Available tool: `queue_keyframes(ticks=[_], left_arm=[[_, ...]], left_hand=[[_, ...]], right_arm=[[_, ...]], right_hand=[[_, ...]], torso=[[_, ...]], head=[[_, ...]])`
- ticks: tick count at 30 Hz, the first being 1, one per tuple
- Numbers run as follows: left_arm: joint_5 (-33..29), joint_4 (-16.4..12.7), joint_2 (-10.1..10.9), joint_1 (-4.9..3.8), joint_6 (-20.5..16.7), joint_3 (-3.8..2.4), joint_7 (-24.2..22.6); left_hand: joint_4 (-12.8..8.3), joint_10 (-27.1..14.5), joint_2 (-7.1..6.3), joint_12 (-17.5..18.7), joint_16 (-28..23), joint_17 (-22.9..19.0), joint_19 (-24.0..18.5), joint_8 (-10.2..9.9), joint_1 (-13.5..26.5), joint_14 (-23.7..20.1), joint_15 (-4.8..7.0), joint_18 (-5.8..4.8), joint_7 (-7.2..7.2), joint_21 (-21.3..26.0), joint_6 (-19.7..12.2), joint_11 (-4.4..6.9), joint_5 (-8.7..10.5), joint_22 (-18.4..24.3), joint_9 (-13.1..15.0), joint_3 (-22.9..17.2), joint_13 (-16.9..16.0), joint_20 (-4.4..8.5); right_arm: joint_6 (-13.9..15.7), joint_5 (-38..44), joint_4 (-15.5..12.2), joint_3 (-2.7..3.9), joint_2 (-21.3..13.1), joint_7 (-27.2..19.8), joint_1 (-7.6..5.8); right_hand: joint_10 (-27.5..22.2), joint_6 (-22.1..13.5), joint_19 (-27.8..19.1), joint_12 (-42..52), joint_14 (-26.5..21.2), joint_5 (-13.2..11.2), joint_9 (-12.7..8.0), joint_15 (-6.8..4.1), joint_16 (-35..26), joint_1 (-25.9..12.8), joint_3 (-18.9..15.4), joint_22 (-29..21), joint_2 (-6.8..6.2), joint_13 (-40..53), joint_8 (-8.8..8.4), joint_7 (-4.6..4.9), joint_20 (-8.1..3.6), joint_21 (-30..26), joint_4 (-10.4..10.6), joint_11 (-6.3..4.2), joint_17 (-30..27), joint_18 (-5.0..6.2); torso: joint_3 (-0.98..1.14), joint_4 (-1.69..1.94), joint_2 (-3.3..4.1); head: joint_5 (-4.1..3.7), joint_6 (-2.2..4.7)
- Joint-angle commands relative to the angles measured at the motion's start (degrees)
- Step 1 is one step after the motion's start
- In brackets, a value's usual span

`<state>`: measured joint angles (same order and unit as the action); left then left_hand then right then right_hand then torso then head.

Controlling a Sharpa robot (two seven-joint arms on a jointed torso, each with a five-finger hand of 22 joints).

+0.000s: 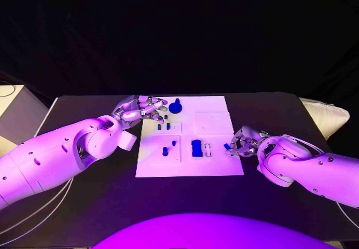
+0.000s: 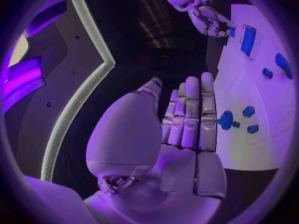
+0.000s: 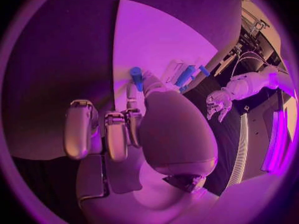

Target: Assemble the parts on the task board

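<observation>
left robot hand: the left robot hand hangs over the far left corner of the task board. In the left wrist view its fingers lie straight and side by side, nothing in them, thumb off to the side.

right robot hand: the right robot hand sits at the board's right edge, near the front. In the right wrist view a small blue cylinder part stands at the tip of the thumb and a finger, looks pinched there, the other fingers curled down beside it.

task board: white plate in the middle of the black worktop, both hands at its edges.

round part: a dark blue round part stands near the far edge of the board, just beside the left hand's fingertips, apart from them as far as I can tell.

block part: a blue rectangular block lies in the front middle of the board, a pale narrow piece right beside it.

small parts: a little blue peg stands in the front left section, and two more small blue bits sit just below the left hand.
</observation>
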<state>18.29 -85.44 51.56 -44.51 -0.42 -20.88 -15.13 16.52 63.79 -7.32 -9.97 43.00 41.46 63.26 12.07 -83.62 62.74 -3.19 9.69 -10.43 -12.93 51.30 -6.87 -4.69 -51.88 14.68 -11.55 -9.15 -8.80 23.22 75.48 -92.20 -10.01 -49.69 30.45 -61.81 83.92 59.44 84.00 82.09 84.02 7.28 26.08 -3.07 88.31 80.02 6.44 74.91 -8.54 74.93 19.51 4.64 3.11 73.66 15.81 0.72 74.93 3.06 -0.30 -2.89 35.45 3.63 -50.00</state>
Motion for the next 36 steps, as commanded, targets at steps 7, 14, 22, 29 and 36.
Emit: queue_keyframes(ticks=[7, 14, 22, 29, 36], left_arm=[[0.0, -0.4, 0.2, 0.03, 0.7, -0.03, -0.3], [0.0, -0.5, 0.3, 0.03, 0.7, -0.03, -0.2], [-0.1, -0.5, 0.4, 0.03, 0.7, -0.03, -0.2], [-0.3, -0.5, 0.5, 0.03, 1.0, -0.03, 0.1], [-0.3, -0.5, 0.4, 0.03, 1.0, -0.02, 0.1]], left_hand=[[-0.1, -0.5, 0.18, -0.2, 0.0, -0.1, -0.4, 0.0, -0.2, -0.3, -0.05, 0.5, -0.09, -0.1, 0.2, -0.07, -0.19, -0.1, -0.2, 0.5, -0.1, -0.04], [-0.1, -0.6, 0.19, -0.2, -0.1, -0.1, -0.4, 0.0, -0.2, -0.4, -0.05, 0.5, -0.1, -0.1, 0.2, -0.08, -0.19, -0.1, -0.2, 0.5, -0.1, -0.04], [0.0, -0.6, 0.25, -0.3, -0.1, -0.1, -0.4, 0.0, -0.2, -0.4, -0.07, 0.5, -0.11, -0.1, 0.1, -0.1, -0.19, -0.1, -0.2, 0.6, -0.1, -0.06], [0.1, -0.7, 0.44, -0.3, -0.1, -0.1, -0.5, 0.0, 0.1, -0.4, -0.1, 0.5, -0.16, -0.1, 0.2, -0.13, -0.18, -0.2, -0.2, 0.7, -0.1, -0.09], [0.1, -0.7, 0.44, -0.3, -0.1, -0.1, -0.5, 0.0, 0.1, -0.4, -0.1, 0.5, -0.16, -0.1, 0.2, -0.13, -0.18, -0.2, -0.2, 0.7, -0.1, -0.09]], right_arm=[[-2.8, 3.9, 1.3, -0.25, 0.7, 0.7, 0.8], [-2.4, 4.6, 1.5, -0.27, 1.1, 0.9, 0.87], [0.1, 2.3, 0.7, -0.26, 0.6, 0.8, 0.87], [1.6, -1.3, -1.0, -0.21, -0.2, 0.8, 0.55], [3.0, -4.5, -3.6, 0.05, -0.9, 0.7, -0.77]], right_hand=[[1.5, 0.3, 1.3, -0.4, 5.1, 0.0, -0.2, -0.36, -0.3, 2.0, 1.3, 11.3, -0.31, 9.0, 0.01, -0.17, -0.22, -0.4, -0.4, -0.55, 11.3, -0.19], [1.4, 0.7, 1.3, -0.4, 5.1, 5.3, -0.9, -0.53, -0.3, 4.8, 8.3, 11.3, -0.76, 9.1, 0.08, -0.25, -0.48, -0.3, -0.8, -0.71, 11.3, -0.2], [1.7, 0.8, 1.5, -0.2, 5.2, 13.9, -0.4, -0.78, -0.2, 2.1, 14.8, 11.4, -2.58, 9.4, 1.27, -0.63, -0.66, 0.2, -0.9, -1.04, 11.4, -0.28], [2.1, 0.6, 1.7, 0.3, 5.2, 15.8, 0.2, -0.93, -0.1, 0.0, 17.3, 11.5, -2.94, 9.7, 2.15, -0.82, -0.8, 0.7, -1.4, -1.2, 11.6, -0.36], [2.1, 0.5, 1.7, 0.3, 5.2, 16.3, 0.4, -0.98, -0.1, -0.5, 18.1, 11.6, -3.2, 9.8, 2.45, -0.89, -0.85, 0.9, -1.7, -1.26, 11.7, -0.39]], torso=[[-0.08, -0.1, 0.03], [-0.02, 0.05, -0.01], [-0.03, -0.07, -0.07], [-0.04, -0.13, -0.1], [-0.01, -0.14, -0.11]], head=[[0.2, 0.0], [-0.04, 0.0], [0.01, 0.0], [-0.1, 0.0], [-0.32, 0.0]])
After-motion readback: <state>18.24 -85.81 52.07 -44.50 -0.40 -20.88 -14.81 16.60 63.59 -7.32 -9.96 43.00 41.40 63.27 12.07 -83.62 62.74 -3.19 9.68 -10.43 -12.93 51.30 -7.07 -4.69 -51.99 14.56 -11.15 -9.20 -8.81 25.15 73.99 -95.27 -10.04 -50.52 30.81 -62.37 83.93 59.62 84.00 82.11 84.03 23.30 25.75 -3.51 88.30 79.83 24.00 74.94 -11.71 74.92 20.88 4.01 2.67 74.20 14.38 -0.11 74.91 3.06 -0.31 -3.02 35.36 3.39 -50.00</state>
